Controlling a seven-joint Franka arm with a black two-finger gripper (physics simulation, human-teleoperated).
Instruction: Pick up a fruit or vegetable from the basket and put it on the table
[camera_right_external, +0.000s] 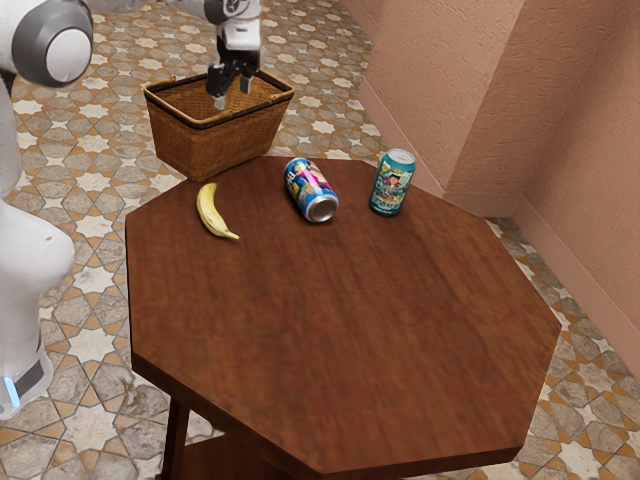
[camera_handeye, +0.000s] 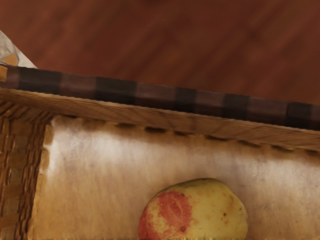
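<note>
Gripper (camera_right_external: 233, 94) is hanging over basket (camera_right_external: 215, 146), fingers standing apart; I'm seeing red-and-yellow fruit (camera_handeye: 200, 212) lying below it.

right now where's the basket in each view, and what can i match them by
Exterior view: the wicker basket is at the upper left, by the table's far edge, with the hand over it.
Wrist view: its dark banded rim runs between the tabletop and a red-and-yellow fruit inside the basket.
Shared landmark: the brown wooden tabletop, next to the basket in both.
</note>
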